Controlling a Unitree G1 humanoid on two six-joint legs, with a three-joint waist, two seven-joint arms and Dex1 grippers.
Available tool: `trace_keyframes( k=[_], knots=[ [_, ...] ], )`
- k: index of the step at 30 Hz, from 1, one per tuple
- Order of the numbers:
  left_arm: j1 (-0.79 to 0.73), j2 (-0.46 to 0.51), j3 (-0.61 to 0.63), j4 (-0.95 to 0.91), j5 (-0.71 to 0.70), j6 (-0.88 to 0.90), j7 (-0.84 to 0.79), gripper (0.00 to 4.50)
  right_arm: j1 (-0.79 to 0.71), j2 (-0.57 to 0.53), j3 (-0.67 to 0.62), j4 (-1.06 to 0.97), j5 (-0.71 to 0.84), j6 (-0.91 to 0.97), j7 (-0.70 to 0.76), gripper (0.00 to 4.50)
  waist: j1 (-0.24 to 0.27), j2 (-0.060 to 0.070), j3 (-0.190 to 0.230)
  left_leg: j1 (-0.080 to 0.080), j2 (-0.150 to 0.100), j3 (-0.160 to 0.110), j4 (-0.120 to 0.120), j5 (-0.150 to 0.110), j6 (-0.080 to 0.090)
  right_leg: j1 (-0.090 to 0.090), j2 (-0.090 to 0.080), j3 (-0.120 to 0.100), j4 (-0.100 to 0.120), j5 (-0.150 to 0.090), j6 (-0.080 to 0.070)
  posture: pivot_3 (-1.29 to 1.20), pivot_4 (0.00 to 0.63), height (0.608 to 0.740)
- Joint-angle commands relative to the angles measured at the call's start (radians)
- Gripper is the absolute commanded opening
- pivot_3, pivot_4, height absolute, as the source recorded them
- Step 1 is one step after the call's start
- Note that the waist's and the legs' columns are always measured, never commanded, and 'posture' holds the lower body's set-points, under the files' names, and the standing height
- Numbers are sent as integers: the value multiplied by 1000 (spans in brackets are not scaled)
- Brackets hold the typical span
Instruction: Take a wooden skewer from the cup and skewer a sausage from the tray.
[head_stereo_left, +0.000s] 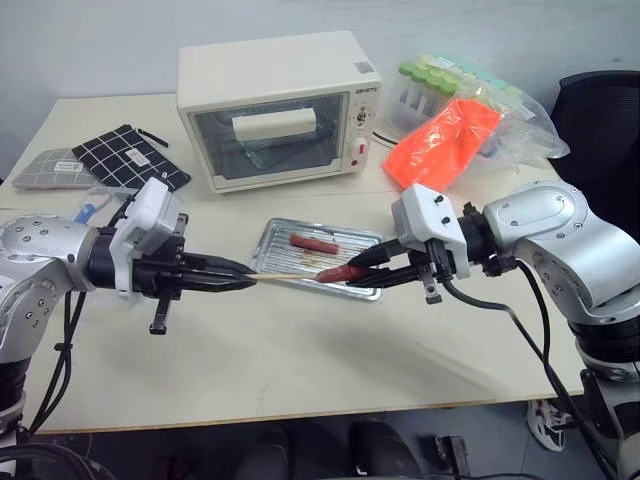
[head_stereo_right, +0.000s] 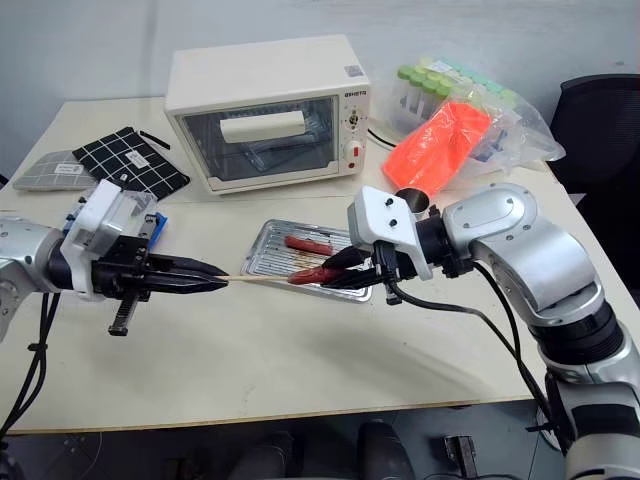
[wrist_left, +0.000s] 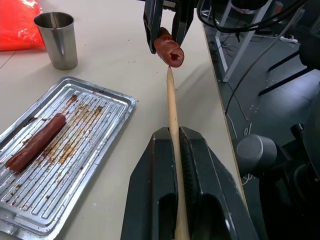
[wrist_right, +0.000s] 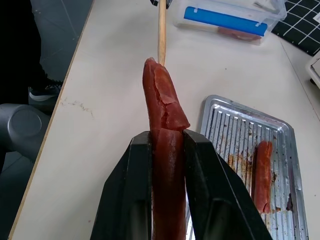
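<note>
The tray (wrist_left: 107, 102) is showing ribbed, grease-stained shiny metal; the cup (wrist_left: 56, 40) brushed steel; the skewer (wrist_left: 173, 120) pale smooth wood; the sausage (wrist_right: 162, 107) cracked, matt skin; the fingers (wrist_left: 155, 200) matt black plastic.

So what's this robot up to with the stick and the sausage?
It is threading a sausage onto a wooden skewer. The left pincer grips the skewer; the right pincer holds the sausage above the tray. The skewer's tip sits right at the sausage's split end. A second sausage lies in the tray.
</note>
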Motion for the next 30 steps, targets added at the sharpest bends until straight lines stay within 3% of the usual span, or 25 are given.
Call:
trace_keyframes(
  k=[1,14,30],
  knots=[
    [-9,26,31,23,18,-25,-17,0,4,-21,-34,-26,5,-13,-1,895,0,0,0,0,0,0,0,0,0,0,0,0,0,0,0,0,150,740],
    [-16,20,51,-48,-59,34,12,0,12,-20,-26,-15,-11,-33,1,895,0,0,0,0,0,0,0,0,0,0,0,0,1,0,0,0,150,740],
    [-34,3,2,-30,-30,7,11,0,-7,-11,-30,-30,10,-2,-14,895,0,0,0,0,0,0,0,0,0,0,0,0,0,0,0,0,150,740]
  ],
)
